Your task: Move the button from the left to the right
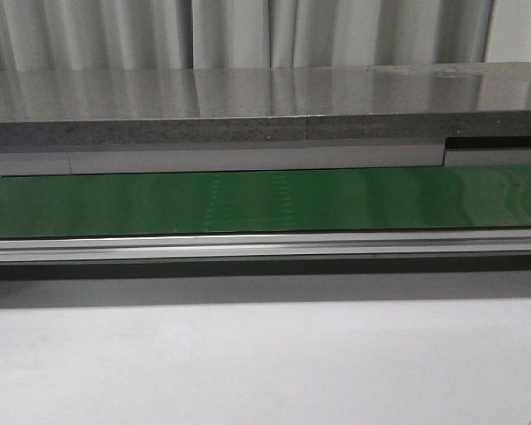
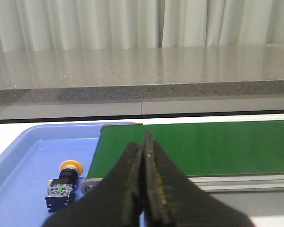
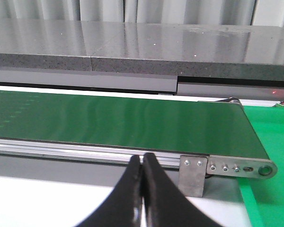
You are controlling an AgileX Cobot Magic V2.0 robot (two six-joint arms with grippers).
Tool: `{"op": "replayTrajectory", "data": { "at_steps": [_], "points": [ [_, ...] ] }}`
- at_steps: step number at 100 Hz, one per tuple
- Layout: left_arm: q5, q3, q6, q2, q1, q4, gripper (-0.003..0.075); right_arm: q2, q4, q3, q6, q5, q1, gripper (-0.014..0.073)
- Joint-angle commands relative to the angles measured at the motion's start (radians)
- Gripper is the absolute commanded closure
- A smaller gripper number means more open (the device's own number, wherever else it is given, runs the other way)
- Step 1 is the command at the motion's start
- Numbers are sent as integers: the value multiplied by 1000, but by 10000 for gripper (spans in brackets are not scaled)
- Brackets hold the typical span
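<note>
Front: green belt ran bare, no claws visible. Left wrist: left claw closed, empty; button lay tipped in blue tray, yellow cap away from camera. Right wrist: right claw closed, empty.

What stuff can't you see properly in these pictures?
- Front view: the button and both grippers are out of frame.
- Left wrist view: the left gripper covers part of the blue tray beside the button; the button's markings are too small.
- Right wrist view: the green surface is cut off by the edge.
</note>
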Motion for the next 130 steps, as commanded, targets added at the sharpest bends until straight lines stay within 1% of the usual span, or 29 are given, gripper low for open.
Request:
{"op": "replayTrajectory", "data": {
  "at_steps": [1,31,53,64,78,85,104,120,123,130],
  "points": [
    [-72,46,-7,-30,-7,-5,741,-13,-12,-17,0,-74,0,660],
    [-72,46,-7,-30,-7,-5,741,-13,-12,-17,0,-74,0,660],
    [-129,35,-7,-30,-7,-7,741,-13,-12,-17,0,-74,0,660],
    [-111,-19,-7,-23,-7,-67,741,-13,-12,-17,0,-74,0,660],
    [8,-138,-7,34,-7,-85,741,-13,-12,-17,0,-74,0,660],
    [93,-206,-7,89,-7,-93,741,-13,-12,-17,0,-74,0,660],
    [418,-424,-7,292,-7,-95,741,-13,-12,-17,0,-74,0,660],
    [648,-619,-7,465,-7,-95,741,-13,-12,-17,0,-74,0,660],
    [707,-667,-7,508,-7,-96,741,-13,-12,-17,0,-74,0,660],
    [782,-721,-7,561,-7,-96,741,-13,-12,-17,0,-74,0,660]
  ]
}}
